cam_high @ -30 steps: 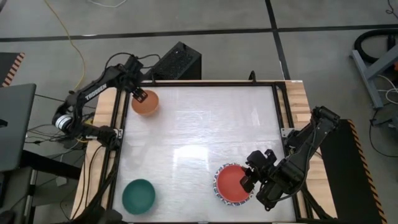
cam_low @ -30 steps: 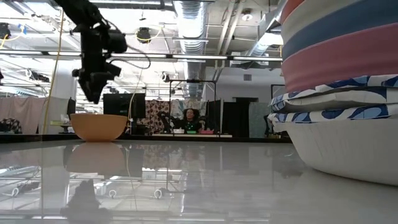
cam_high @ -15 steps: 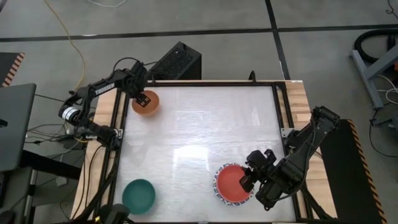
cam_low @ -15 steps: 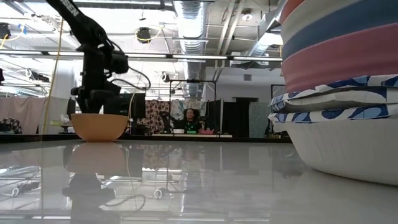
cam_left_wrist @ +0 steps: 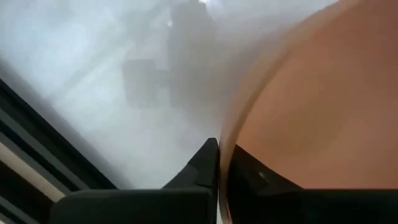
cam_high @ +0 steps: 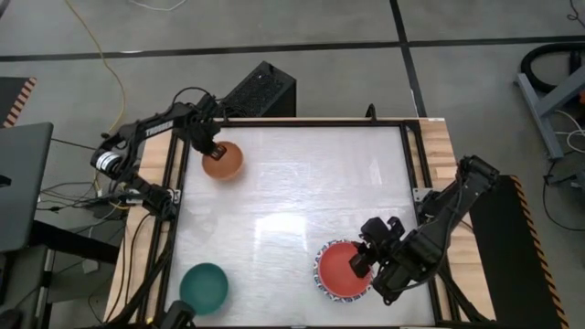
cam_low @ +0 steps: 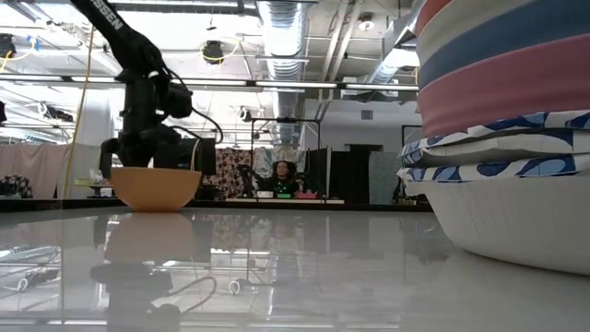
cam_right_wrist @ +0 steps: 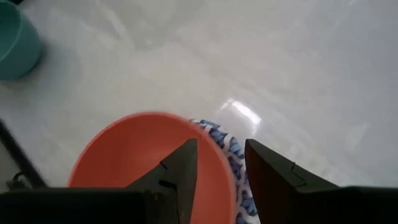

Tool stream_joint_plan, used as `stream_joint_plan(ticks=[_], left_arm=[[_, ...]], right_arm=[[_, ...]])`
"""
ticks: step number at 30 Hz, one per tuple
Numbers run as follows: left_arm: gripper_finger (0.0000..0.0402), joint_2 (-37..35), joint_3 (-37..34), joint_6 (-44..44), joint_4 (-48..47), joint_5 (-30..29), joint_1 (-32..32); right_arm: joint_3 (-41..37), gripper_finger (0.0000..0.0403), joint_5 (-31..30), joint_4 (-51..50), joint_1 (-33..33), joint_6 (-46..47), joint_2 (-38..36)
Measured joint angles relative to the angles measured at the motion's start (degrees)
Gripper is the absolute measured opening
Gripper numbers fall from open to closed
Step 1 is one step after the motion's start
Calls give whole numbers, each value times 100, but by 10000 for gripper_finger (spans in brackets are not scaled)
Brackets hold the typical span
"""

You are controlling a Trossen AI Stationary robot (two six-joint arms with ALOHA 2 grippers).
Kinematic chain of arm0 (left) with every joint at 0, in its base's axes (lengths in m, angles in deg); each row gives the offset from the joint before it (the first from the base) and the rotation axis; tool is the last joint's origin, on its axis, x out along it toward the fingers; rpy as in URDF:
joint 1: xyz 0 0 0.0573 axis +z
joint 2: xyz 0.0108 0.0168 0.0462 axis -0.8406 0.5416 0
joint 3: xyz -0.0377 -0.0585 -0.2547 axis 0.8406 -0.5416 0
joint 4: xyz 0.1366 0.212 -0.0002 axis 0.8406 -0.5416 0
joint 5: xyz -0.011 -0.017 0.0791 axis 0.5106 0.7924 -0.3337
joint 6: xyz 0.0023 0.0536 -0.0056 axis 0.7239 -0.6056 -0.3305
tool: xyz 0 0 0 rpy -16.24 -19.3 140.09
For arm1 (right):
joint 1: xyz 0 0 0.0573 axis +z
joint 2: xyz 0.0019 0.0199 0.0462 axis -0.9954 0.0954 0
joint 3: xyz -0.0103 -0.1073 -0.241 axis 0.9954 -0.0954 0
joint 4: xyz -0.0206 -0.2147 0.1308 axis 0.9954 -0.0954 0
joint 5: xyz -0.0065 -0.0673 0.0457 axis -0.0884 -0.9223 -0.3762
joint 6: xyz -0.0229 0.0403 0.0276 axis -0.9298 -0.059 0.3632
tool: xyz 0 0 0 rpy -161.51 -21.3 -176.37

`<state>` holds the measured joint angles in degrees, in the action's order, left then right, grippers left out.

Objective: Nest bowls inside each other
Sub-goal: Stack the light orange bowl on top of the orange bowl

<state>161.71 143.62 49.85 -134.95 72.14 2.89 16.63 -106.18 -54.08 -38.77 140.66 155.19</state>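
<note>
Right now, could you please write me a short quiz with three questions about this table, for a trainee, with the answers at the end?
1. True or false: the left claw is shut on the rim of the orange bowl.
2. Which bowl sits alone at the near left of the table? A) pink B) teal bowl C) cream
3. Fill in: the right claw hangs over the ____ bowl on top of the stack.

Key: 1 true. 2 B. 3 red; one finger is inside its rim, one outside.
</note>
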Motion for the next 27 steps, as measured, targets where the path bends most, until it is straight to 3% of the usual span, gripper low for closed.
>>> stream_joint_plan(ticks=[3, 6, 12, 15, 18, 20, 24, 27], left_arm=[[0, -233, 157, 399, -375, 165, -201], [0, -672, 318, 607, -382, -51, -550], [0, -1602, 552, 1378, -192, -466, -1291], [0, -2123, 566, 1976, 42, -574, -1776], [0, -2639, 566, 2680, 392, -998, -2443], [0, -2934, 566, 3144, 624, -1518, -3006], [0, -3261, 568, 3945, 1076, -3034, -4320], [0, -3257, 568, 4111, 1445, -4283, -5223]], right_arm=[[0, 154, -371, -282, -150, 323, 2], [0, 154, -830, -540, -392, 710, 2], [-1, 154, -878, -403, -1146, 785, -3], [-1, 154, -1024, 90, -1564, 324, -3], [-1, 154, -1546, 1023, -1911, -868, -3], [-2, 154, -1928, 1917, -2088, -2166, -3], [0, 154, -2271, 4113, -2294, -5145, -3], [0, 154, -2278, 5698, -2383, -6861, -4]])
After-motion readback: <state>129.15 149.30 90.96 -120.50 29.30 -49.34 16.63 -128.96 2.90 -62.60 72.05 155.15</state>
